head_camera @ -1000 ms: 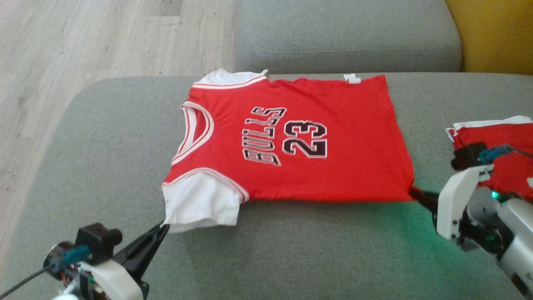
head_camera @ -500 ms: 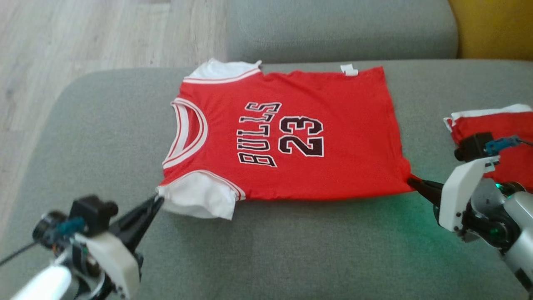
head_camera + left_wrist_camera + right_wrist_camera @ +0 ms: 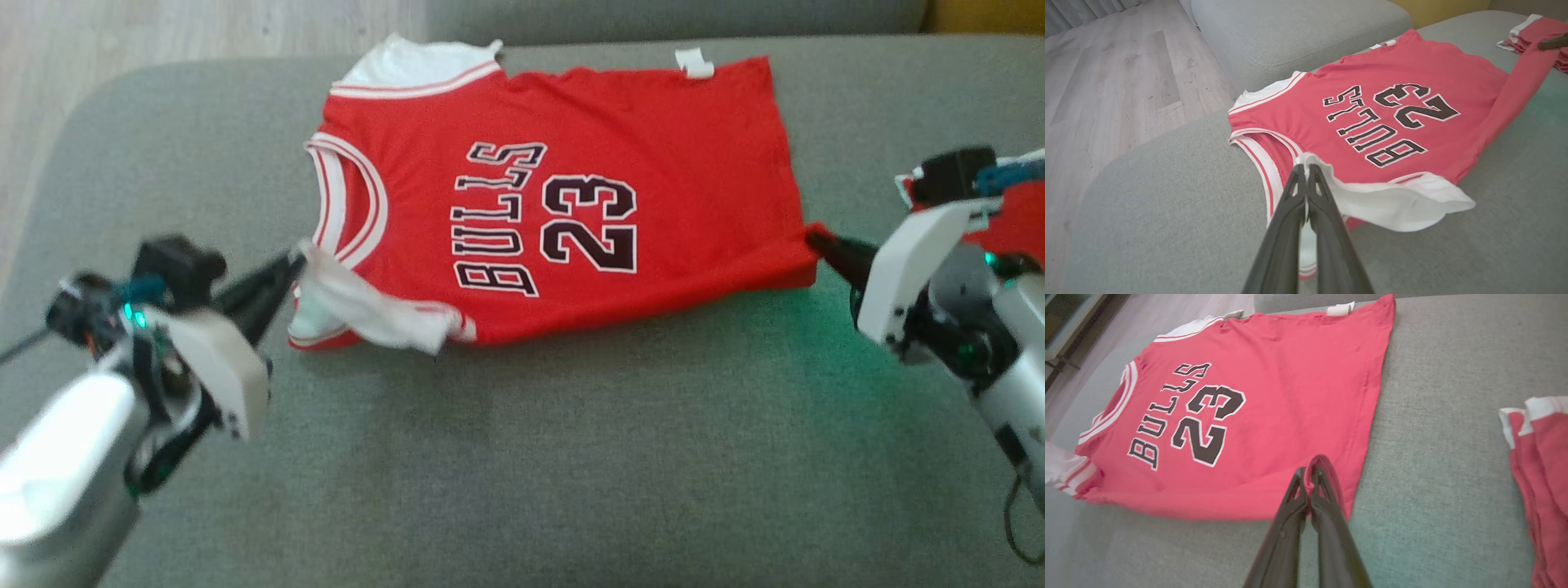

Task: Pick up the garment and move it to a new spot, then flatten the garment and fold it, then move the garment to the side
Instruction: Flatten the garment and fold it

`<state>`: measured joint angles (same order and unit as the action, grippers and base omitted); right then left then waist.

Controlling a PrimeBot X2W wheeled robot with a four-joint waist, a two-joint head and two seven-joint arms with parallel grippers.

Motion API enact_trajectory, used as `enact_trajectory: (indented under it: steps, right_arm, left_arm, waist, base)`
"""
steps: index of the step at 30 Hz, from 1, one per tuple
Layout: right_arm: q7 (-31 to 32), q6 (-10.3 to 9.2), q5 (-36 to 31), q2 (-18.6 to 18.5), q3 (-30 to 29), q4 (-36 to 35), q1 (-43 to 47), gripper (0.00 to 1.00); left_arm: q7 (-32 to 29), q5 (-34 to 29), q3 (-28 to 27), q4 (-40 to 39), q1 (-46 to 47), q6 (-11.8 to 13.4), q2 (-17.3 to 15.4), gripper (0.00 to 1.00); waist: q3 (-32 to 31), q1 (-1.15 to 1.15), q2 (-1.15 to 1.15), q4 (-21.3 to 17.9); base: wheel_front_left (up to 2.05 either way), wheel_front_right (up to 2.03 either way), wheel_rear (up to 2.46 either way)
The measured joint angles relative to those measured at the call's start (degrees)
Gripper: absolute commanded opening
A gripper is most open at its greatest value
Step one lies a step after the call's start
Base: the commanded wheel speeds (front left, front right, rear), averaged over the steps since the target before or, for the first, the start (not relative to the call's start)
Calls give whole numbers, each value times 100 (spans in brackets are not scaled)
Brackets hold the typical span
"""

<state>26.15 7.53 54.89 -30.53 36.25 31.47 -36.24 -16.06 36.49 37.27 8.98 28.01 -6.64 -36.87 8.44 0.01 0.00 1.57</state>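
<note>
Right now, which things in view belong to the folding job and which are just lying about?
In the job: red jersey; left end effector and right end effector, both shut on its edges.
Lying about: folded red garments; back cushion; wood floor.

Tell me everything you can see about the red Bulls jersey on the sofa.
The jersey is thin red fabric with white sleeves, red-and-white striped neck trim, black BULLS 23 lettering and a small white tag at its far edge. It lies front up, mostly flat, on the grey sofa cushion. The left gripper, shut, pinches the near sleeve, lifted off the cushion; the right gripper, shut, pinches the near hem corner, raised slightly.
</note>
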Motion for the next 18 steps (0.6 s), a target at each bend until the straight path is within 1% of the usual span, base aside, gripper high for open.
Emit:
enact_trajectory:
  steps: [5,7,10,14,18]
  right_arm:
    - [-111,0,-162,175,5,359,-400,0]
    - [-155,0,-209,198,18,500,-511,0]
    - [-202,0,-212,281,58,695,-644,0]
    - [-265,0,-267,345,154,932,-861,0]
    - [-358,0,-303,465,246,1116,-1134,0]
  left_arm:
    - [54,0,48,630,677,-45,132,0]
    - [60,-23,155,865,921,-51,167,0]
    - [60,-26,242,1258,1204,-52,328,0]
    - [162,-37,379,1718,1580,-93,471,0]
    - [387,-226,559,2093,2006,-94,555,0]
  waist:
    - [219,-1,0,-61]
    - [301,0,0,-85]
    - [408,0,0,-110]
    - [541,0,0,-145]
    - [662,-1,0,-189]
  base:
    - [0,0,0]
    - [0,0,0]
    - [0,0,0]
    - [0,0,0]
    - [0,0,0]
